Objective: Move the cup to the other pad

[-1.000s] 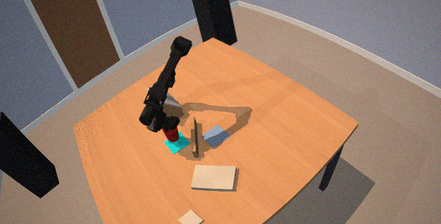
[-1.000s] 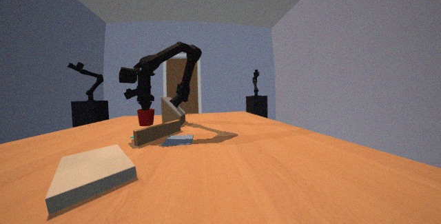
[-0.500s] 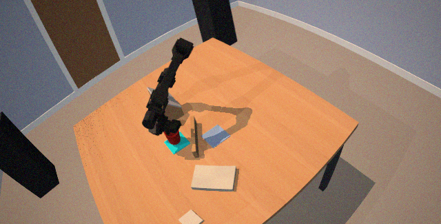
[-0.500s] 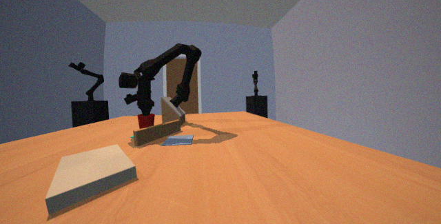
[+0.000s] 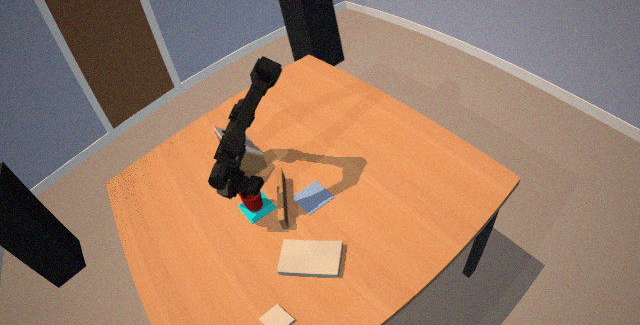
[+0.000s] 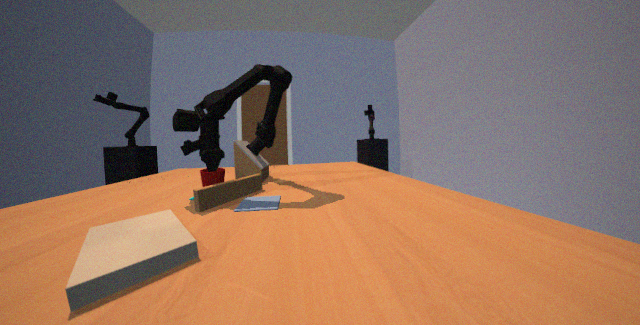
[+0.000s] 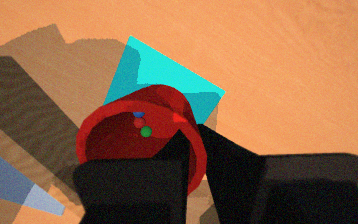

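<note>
Starting at the left of the top view, you see the arm reaching down from the upper middle of the table (image 5: pixel 400 155) to the gripper (image 5: pixel 248 191), which sits just left of centre. Its fingers are nearly closed and clamp the wall of the red cup (image 5: pixel 252 201); in the wrist view 1 finger (image 7: pixel 177 150) lies inside the rim and the other outside it. You find the cup over the cyan pad (image 5: pixel 262 210), upright as far as the exterior view shows, though you cannot tell whether its base touches the pad. Inside the cup you can count 3 marbles (image 7: pixel 142 123): blue, red and green, bunched together at the bottom. Just right of the cyan pad stands a thin wooden divider (image 5: pixel 284 199), and right of that lies the blue pad (image 5: pixel 313 197). Lower in the frame, a beige block (image 5: pixel 310 257) rests flat on the table.
</note>
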Robot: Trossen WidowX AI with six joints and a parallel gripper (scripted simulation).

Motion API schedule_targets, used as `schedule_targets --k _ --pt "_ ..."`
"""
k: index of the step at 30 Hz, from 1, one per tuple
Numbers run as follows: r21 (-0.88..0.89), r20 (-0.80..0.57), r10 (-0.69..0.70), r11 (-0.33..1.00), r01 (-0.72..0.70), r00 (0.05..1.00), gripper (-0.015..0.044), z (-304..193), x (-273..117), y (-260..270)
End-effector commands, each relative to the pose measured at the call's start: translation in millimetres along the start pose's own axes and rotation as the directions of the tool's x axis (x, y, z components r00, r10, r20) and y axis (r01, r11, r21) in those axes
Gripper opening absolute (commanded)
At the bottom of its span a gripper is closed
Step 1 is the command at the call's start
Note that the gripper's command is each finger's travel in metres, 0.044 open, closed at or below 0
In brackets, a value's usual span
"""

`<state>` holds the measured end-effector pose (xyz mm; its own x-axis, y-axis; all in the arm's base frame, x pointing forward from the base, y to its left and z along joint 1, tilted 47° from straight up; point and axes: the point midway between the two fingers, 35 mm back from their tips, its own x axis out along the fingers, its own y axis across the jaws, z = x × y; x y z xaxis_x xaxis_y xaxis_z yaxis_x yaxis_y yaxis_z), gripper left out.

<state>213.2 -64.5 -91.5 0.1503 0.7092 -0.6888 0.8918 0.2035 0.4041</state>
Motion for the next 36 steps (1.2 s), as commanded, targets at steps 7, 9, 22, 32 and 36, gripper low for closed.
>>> schedule_targets --k 7,9,22,32,36 --pt "-0.002 0.001 0.0 1.0 0.0 1.0 0.0052 0.0 -0.5 0.3" --pt "-0.002 0.001 0.0 1.0 0.0 1.0 0.0105 0.0 -0.5 0.3" --pt "-0.001 0.001 0.0 1.0 0.0 1.0 0.0128 0.7 -7.2 0.5" --pt "0.001 0.002 0.0 1.0 0.0 1.0 0.0128 1.3 -22.9 0.4" --pt "0.002 0.002 0.0 1.0 0.0 1.0 0.0128 1.3 -29.3 0.2"
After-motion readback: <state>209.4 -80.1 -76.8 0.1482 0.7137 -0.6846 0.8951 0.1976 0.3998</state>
